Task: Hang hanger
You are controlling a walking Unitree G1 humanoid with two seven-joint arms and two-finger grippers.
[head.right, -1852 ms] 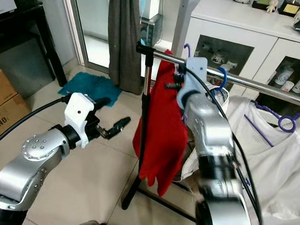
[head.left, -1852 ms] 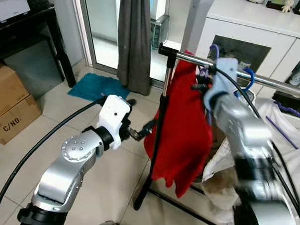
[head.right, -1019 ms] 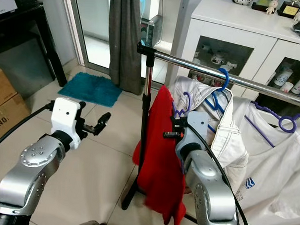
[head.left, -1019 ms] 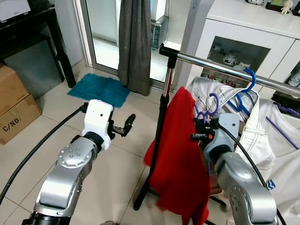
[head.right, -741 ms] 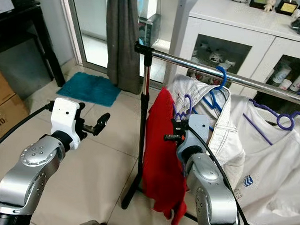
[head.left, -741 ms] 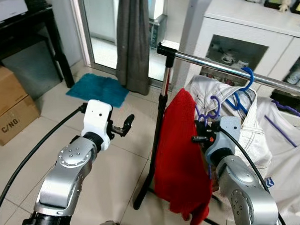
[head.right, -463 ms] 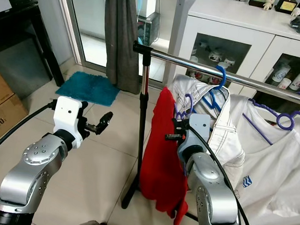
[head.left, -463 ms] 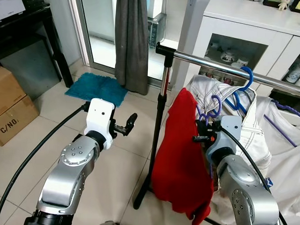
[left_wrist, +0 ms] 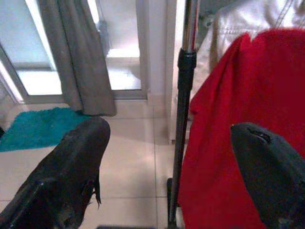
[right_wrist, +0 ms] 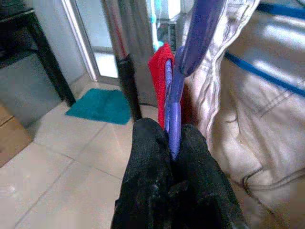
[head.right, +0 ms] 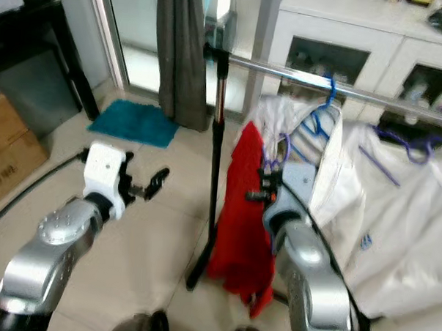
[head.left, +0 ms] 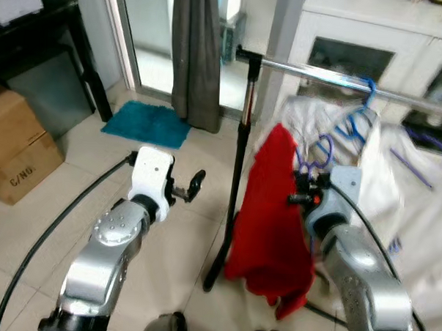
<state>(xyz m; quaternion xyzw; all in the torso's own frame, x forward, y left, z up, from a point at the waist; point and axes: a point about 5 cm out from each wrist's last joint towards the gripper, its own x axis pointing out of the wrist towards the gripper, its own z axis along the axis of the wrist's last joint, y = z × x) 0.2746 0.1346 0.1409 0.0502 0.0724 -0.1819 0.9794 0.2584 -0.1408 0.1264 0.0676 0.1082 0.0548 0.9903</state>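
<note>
a metal rail (head.left: 335, 74) runs across the far right of the scene on a black-jointed pole (head.left: 235, 166) standing on pale floor tiles (head.left: 58, 202). the right gripper (right_wrist: 170, 143) is pinched tight on a purple hanger (right_wrist: 183, 62) that carries a red garment (head.left: 270, 212); the hanger sits below the rail, just right of the pole, its hook not on the bar. the garment hangs down beside the pole and drapes in front of the right arm (head.left: 349, 259). behind it, a white shirt (head.right: 330, 177) hangs from the rail on a blue hanger (head.left: 359, 105), and another white shirt (head.right: 402, 217) on a second purple hanger (head.right: 420, 130) hangs further right, crowding the space along the bar. the left gripper (head.left: 188, 187) is held out to the left of the pole, its fingers (left_wrist: 71, 176) spread apart and holding nothing, with the pole and red cloth ahead of them. a grey curtain (head.left: 196, 54) hangs at a glass door at the far side, with a teal mat (head.left: 146, 124) on the floor before it. at the far left are cardboard boxes (head.left: 16, 156) and a black table (head.left: 50, 48). a white cabinet (head.right: 357, 61) stands behind the rail; items sit behind its glass doors, too blurred to tell.
</note>
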